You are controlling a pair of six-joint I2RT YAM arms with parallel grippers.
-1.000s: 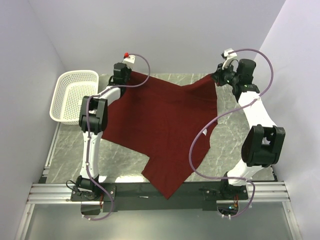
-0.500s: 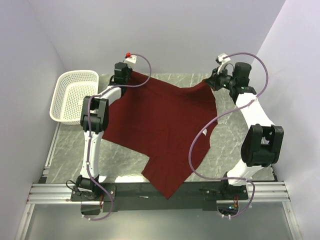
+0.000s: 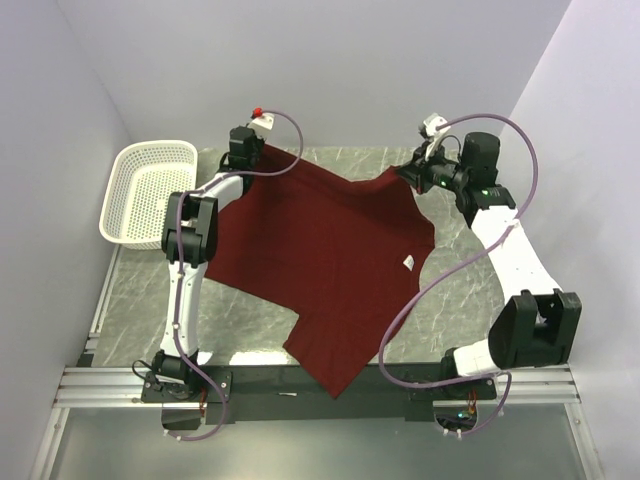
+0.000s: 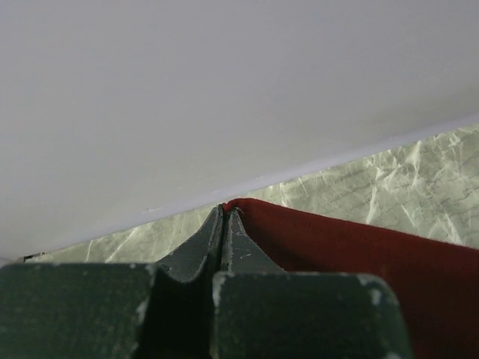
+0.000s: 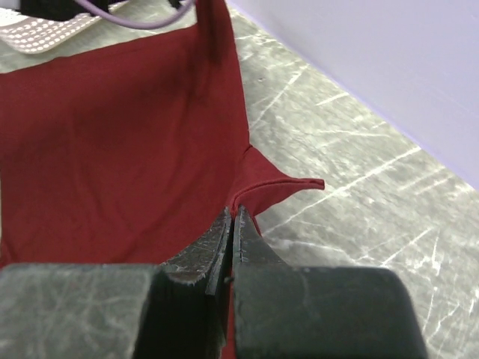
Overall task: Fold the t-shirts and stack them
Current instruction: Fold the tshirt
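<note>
Basket of white perforated plastic sits at the far left edge of the tabletop, apart from the cloth. Just right of it we see the left end effector pinched shut on a far corner of the maroon t-shirt, close to the back wall. The t-shirt lies spread across the middle of the tabletop, its near end reaching over the front edge, and we see a small white tag on its right side. Farther right, the right end effector is clamped tight on the cloth's other far corner.
</note>
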